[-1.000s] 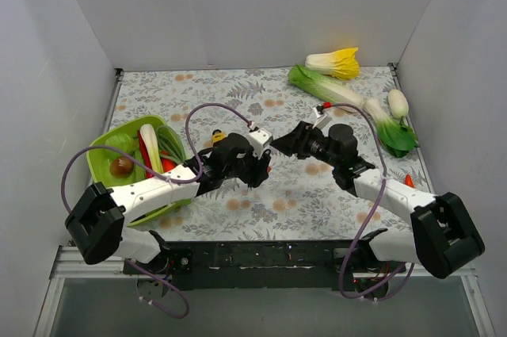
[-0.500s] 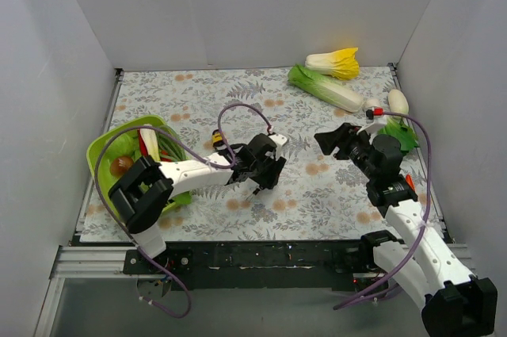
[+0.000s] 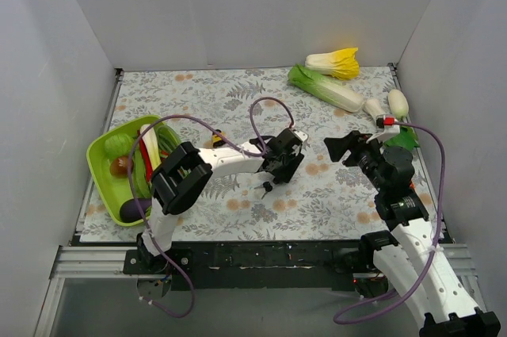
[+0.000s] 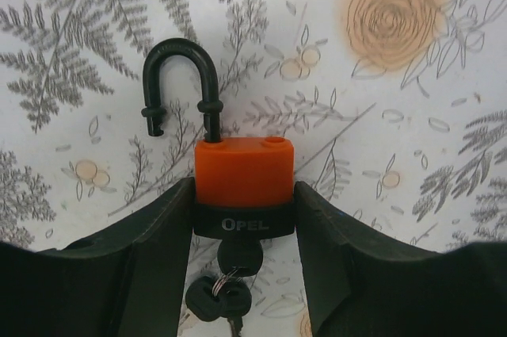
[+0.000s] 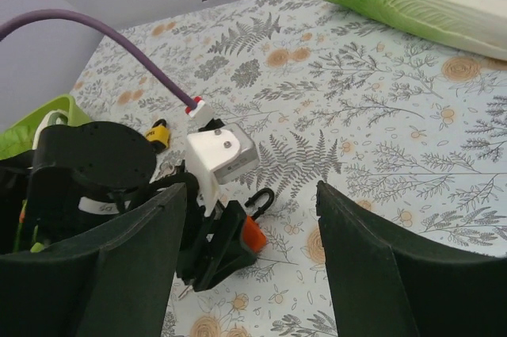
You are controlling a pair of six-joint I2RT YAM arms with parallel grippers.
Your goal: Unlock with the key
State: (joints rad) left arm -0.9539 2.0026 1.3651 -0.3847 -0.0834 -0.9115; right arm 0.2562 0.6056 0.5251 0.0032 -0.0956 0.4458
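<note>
The left gripper is clamped on the body of the orange padlock, whose shackle is sprung free at one end. The key sits in the keyhole under the padlock, with the rest of the bunch dangling just below. The right gripper stands spread and empty, well apart from the padlock. That key looks tiny, light and stiff, so I'd pinch it at its black end rather than by the slick blade.

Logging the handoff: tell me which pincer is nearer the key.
Left. The left pincer clamps the padlock with the key in its base; the right pincer hangs open, apart, to the right.
</note>
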